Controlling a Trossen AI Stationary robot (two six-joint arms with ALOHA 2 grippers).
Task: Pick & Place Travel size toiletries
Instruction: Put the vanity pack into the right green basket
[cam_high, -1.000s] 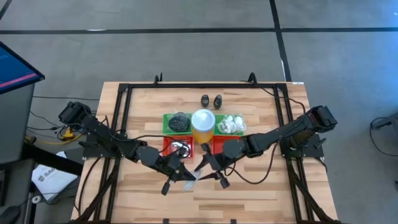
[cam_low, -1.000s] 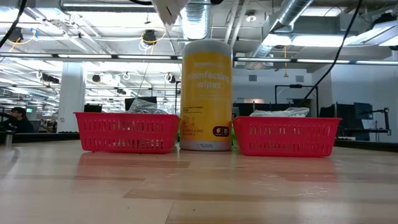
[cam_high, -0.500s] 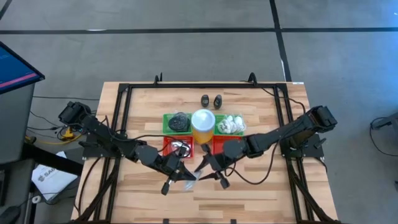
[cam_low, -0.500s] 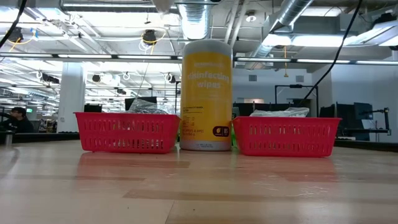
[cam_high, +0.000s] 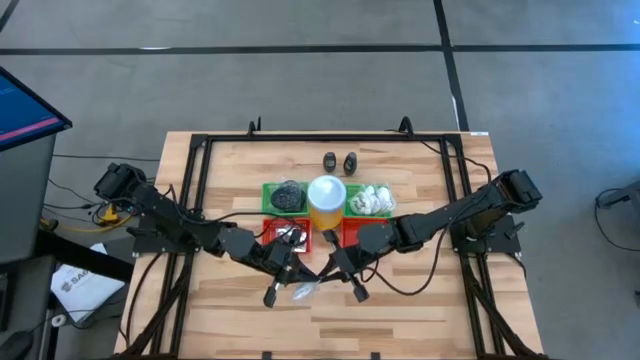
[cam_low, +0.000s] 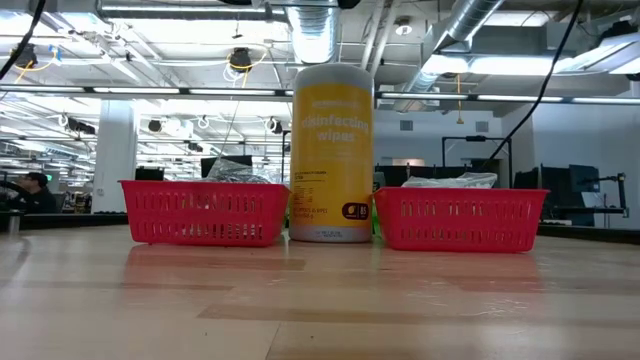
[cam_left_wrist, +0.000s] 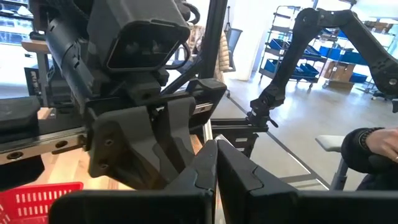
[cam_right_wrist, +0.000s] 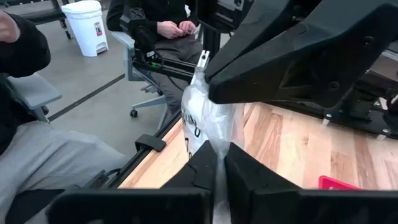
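Packet (cam_right_wrist: 202, 115) pinched between both grippers.
We see right gripper (cam_right_wrist: 221, 163) and left gripper (cam_left_wrist: 216, 163) clamp it; low view omits this.

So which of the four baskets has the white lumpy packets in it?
The green basket right of the yellow wipes can, on the table's far row, holds the white packets. The other green basket holds a dark grey pad.
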